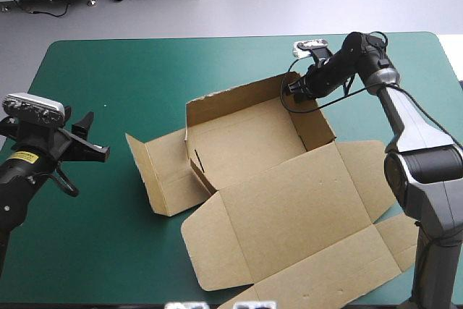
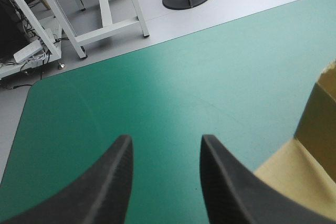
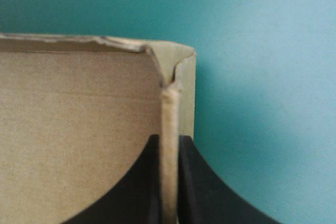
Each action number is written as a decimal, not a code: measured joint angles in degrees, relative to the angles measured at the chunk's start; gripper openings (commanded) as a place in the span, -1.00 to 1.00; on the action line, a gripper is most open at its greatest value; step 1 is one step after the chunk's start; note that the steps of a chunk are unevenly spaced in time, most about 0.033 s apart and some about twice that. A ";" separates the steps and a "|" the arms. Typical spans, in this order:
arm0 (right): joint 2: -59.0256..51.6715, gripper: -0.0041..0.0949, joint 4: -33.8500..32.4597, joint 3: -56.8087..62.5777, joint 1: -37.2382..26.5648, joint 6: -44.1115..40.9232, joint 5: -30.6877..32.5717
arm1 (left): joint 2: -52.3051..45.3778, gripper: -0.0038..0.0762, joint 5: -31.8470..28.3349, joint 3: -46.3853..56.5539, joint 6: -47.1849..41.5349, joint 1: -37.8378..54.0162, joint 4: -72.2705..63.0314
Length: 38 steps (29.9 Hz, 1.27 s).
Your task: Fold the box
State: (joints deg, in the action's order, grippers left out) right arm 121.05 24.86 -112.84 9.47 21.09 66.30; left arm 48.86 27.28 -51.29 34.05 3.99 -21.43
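The brown box [image 1: 246, 142] lies mid-table with its far wall and right wall raised, the left flap [image 1: 163, 171] lying outward and the large lid [image 1: 289, 222] flat toward the near edge. My right gripper [image 1: 295, 90] is at the far right corner of the box, shut on the box: in the right wrist view the top edge of the wall [image 3: 169, 124] runs between its black fingers [image 3: 197, 182]. My left gripper [image 1: 98, 151] hovers open over the teal-green cover left of the box. In the left wrist view a corner of the box [image 2: 310, 150] shows beside its fingers [image 2: 113, 182].
The teal-green cover [image 1: 123, 85] stretches bare left of and beyond the box. The lid's side flaps [image 1: 394, 240] stick out to its left and right. White stand legs [image 2: 113, 22] rise from the floor past the far edge.
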 measured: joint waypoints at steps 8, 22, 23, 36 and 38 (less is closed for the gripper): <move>-0.13 0.40 0.25 -0.28 0.12 0.14 3.94 | 1.45 -0.20 -0.05 0.00 0.00 0.00 0.53; -17.30 0.26 -7.67 12.27 0.12 -2.11 4.65 | 2.09 -0.20 -0.44 0.00 -0.56 0.00 1.14; -17.68 0.25 -7.67 14.05 0.12 -1.89 4.72 | 2.09 -0.20 -0.44 0.00 -0.65 0.00 1.15; -11.27 0.01 -8.13 17.31 3.42 -0.82 4.14 | 2.09 -0.20 -0.44 0.00 -0.91 0.00 0.95; -9.91 -0.40 -10.32 17.24 5.39 -0.82 3.95 | 2.09 -0.20 -0.44 0.00 -0.91 0.00 0.81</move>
State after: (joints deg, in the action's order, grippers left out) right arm 111.15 14.54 -95.60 14.86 20.28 70.25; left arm 50.95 26.84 -51.29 33.15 3.99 -20.62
